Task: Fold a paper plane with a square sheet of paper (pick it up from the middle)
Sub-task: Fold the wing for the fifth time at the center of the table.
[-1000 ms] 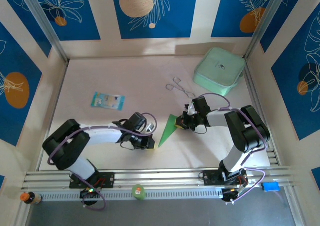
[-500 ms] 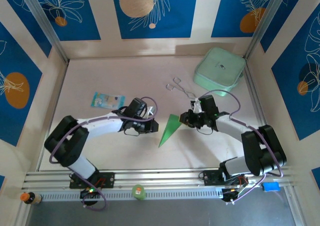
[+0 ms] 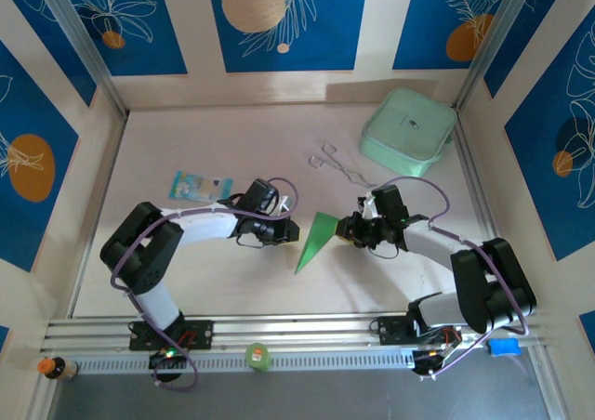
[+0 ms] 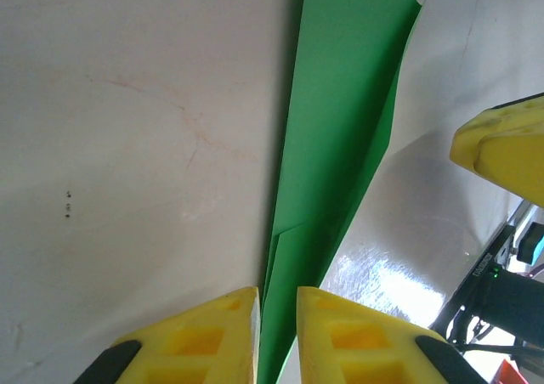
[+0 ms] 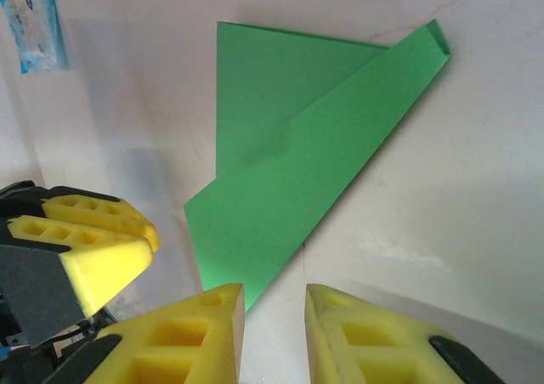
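paper (image 3: 314, 241): folded wedge lying flat, so we can press creases (our guess)
left gripper (image 3: 287, 232): ajar beside it, gripping nothing
right gripper (image 3: 345, 228): ajar too, empty

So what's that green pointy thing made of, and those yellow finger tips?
The green folded sheet looks like thin matte paper: crisp creases, flat overlapping layers. The yellow fingers look like dull moulded plastic or foam, with square hollows; which one, I can't tell.
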